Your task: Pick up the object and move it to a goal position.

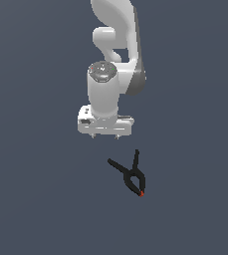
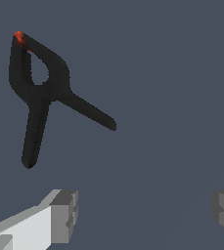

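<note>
Lying flat on the plain dark grey-blue surface [image 1: 41, 199], the small black spring clamp [image 1: 132, 177] is seen in the exterior view below the white arm and a little toward that view's right, well clear of the gripper. Its two thin handles are spread in a V pointing up toward the arm, while its tiny red-orange jaw tip [image 1: 142, 193] is turned the other way, toward the lower edge of that view. Nothing is pinched between the clamp's jaws, and they are seen closed together at the tip. The white and grey parallel gripper [image 1: 105, 136] is held pointing straight down above the surface, apart from the clamp, and nothing is gripped in it. In the exterior view only two short finger stubs are made out beneath the white hand body, and their spacing is hard to judge there. In the wrist view the matter is settled: the two grey fingertips [image 2: 64, 215] are shown far apart at opposite edges of the picture, with bare surface between them, so the gripper [image 2: 145, 211] is spread wide. The same view shows the black spring clamp [image 2: 37, 93] in closer detail, with the rounded loop behind the red-orange jaw tip [image 2: 19, 38] and the oval opening inside it, which the exterior view also shows, only smaller. No other object is seen around the clamp in either view, and nothing is found between it and the gripper.
</note>
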Action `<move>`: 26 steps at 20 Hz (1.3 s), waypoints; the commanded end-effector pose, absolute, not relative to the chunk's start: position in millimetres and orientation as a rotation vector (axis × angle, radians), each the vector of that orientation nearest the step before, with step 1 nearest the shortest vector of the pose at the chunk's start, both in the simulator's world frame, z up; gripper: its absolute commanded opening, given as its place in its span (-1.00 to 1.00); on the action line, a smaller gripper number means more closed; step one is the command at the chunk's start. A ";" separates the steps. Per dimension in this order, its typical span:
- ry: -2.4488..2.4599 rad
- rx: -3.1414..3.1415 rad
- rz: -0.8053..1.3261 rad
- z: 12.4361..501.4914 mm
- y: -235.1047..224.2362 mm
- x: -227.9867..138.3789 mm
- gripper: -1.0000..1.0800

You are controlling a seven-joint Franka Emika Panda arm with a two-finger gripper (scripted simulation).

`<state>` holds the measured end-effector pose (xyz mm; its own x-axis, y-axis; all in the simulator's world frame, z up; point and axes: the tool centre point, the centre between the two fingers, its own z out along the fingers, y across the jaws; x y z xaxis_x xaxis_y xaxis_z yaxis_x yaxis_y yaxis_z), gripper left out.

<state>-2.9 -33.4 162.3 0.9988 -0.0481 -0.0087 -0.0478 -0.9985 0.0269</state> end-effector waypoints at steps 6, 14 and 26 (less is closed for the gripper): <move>-0.027 3.111 -0.021 160.2 -25.1 -2.7 0.23; -0.022 3.110 -0.014 157.5 -20.8 -1.9 0.23; -0.114 3.102 0.111 127.5 11.7 6.2 0.23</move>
